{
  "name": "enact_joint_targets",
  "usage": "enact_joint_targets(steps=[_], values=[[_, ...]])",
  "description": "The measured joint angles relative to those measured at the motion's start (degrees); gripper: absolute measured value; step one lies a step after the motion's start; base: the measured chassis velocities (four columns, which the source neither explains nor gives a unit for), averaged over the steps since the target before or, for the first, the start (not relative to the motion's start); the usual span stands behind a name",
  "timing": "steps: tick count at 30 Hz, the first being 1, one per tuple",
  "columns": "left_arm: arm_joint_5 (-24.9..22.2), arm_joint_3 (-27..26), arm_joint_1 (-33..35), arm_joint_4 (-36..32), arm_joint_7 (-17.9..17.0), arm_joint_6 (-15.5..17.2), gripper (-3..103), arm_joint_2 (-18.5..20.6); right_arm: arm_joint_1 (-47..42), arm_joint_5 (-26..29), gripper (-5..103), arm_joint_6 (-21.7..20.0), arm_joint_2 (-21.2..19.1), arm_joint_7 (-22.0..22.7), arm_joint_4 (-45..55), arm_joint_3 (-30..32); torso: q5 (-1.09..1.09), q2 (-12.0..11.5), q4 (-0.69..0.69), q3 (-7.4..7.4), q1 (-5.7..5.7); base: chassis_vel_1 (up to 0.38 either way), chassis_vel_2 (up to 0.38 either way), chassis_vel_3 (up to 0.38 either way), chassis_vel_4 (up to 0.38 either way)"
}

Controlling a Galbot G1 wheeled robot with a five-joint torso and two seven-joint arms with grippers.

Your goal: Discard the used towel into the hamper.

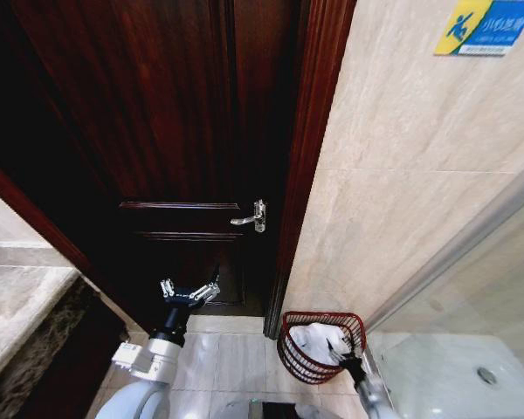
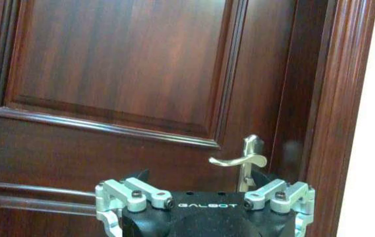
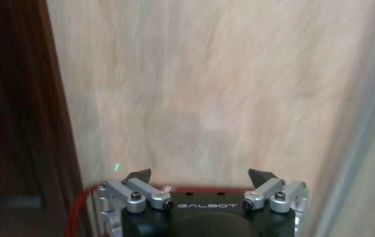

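The hamper (image 1: 290,347) is a red-brown wire basket on the tiled floor, beside the door frame and against the beige wall. A white towel (image 1: 314,340) lies bunched inside it. My right gripper (image 1: 344,353) hovers at the hamper's near right rim; in the right wrist view the gripper (image 3: 200,174) is open and holds nothing, with a strip of the hamper's red rim (image 3: 75,213) below it. My left gripper (image 1: 190,291) is raised in front of the dark door, left of the hamper, and it (image 2: 200,177) is open and empty.
A dark wooden door (image 1: 175,131) with a silver lever handle (image 1: 249,216) stands straight ahead. The beige tile wall (image 1: 402,175) and a glass shower partition (image 1: 472,288) close off the right. A stone counter (image 1: 17,305) borders the left. Pale floor tiles (image 1: 236,358) lie between.
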Motion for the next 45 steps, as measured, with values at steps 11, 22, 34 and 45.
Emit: enact_joint_targets(steps=[11, 22, 34, 45], values=[[0.0, 0.0, 0.0, 0.0, 0.0, 0.0, 100, 0.0, -14.2, 6.2, 100, 11.9, 2.2, 4.6, 19.7, -1.5, 0.00, 0.0, 0.01, 0.00, 0.00, 0.000, 0.000, 0.000, 0.000], [0.0, 0.0, 0.0, 0.0, 0.0, 0.0, 100, 0.0, -19.9, 1.6, 100, 11.3, 2.1, 8.0, 42.2, -4.9, -0.01, 0.0, 0.01, 0.01, 0.01, 0.000, 0.000, 0.000, 0.000], [0.0, 0.0, 0.0, 0.0, 0.0, 0.0, 100, 0.0, -20.9, 5.9, 100, 12.5, 2.1, 3.7, 54.0, -3.8, -0.02, 0.0, 0.00, 0.01, 0.01, 0.000, 0.000, 0.000, 0.000], [0.0, 0.0, 0.0, 0.0, 0.0, 0.0, 100, 0.0, -17.9, 9.1, 100, 10.5, 2.1, 2.3, 54.8, -4.3, -0.01, 0.0, 0.01, 0.02, 0.02, 0.000, 0.000, 0.000, 0.000]])
